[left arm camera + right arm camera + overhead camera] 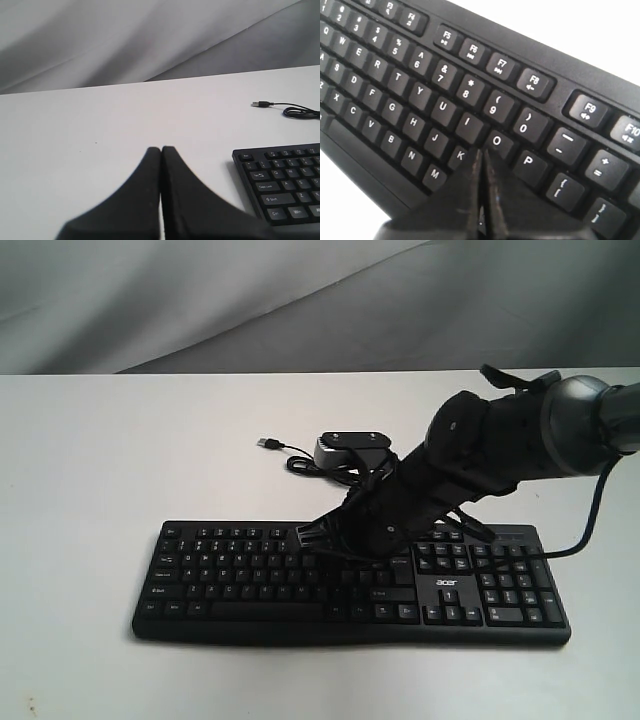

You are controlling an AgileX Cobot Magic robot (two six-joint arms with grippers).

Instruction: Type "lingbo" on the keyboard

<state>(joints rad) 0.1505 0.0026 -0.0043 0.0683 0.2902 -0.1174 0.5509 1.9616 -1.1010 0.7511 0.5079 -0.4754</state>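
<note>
Your right gripper (482, 156), jaws pressed together and holding nothing, tips onto the keyboard (230, 570) between the K key (460, 156) and the O key (496, 141). Likely the L press. Next you lift clear and shift to the I key (467, 122). Left gripper (161, 150) is likewise closed and empty, beyond the keyboard's Esc end.

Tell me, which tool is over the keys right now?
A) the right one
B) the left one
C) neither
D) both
A: the right tool is shut just above the keyboard, near K and O, while the left tool is over the table beside it.
</note>
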